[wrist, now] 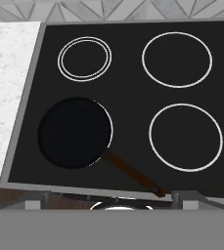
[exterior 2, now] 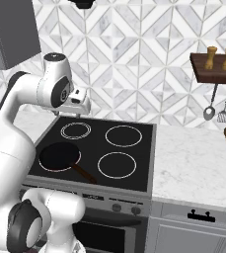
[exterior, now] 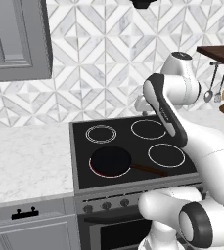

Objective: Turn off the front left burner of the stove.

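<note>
Stove (exterior: 84,161), centre frame: front left burner (exterior: 98,173) glowing under pan (exterior: 111,160). End effector (exterior 2: 80,105) hovering upper left, opening can't tell. Risk: knobs (exterior: 106,205) lying w/ no visible labels, wrong one getting turned.

Left base view: the stove (exterior: 133,183), a grey range with a black glass top, stands between marble counters (exterior: 28,161). A black frying pan (exterior: 111,161) sits on the front left burner (exterior: 95,172), whose reddish rim shows at the pan's near edge, its brown handle pointing right. Dark knobs (exterior: 106,205) line the front panel; the white arm (exterior: 191,141) rises at right.
</note>
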### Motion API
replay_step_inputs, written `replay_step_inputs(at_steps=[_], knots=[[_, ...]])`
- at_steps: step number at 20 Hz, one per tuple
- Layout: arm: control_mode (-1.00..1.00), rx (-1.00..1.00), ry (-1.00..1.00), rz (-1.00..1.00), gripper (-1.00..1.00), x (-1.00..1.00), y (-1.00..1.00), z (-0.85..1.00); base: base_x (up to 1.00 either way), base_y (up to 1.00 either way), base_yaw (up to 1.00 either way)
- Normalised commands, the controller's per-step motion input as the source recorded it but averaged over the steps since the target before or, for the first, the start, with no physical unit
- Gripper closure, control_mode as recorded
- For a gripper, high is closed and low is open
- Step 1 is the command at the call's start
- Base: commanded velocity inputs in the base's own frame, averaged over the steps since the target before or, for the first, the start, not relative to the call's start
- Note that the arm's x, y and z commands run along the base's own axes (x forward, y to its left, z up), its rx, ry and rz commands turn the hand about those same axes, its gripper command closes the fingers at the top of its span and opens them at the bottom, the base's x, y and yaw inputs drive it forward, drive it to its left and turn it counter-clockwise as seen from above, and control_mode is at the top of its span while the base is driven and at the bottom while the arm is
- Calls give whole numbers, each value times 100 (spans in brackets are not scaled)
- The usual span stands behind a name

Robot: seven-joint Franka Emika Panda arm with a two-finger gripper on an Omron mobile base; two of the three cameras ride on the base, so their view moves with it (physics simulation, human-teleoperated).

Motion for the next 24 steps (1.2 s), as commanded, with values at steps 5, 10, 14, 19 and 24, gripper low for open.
replay_step_inputs(at_steps=[5,10,14,19,24], knots=[[-100,0,0,0,-100,0,0,0,0,0,0],[-100,0,0,0,-100,0,0,0,0,0,0],[-100,0,0,0,-100,0,0,0,0,0,0],[-100,-11,0,7,-100,-31,29,-13,0,0,0],[-100,-37,0,32,-100,-77,95,-47,0,0,0]])
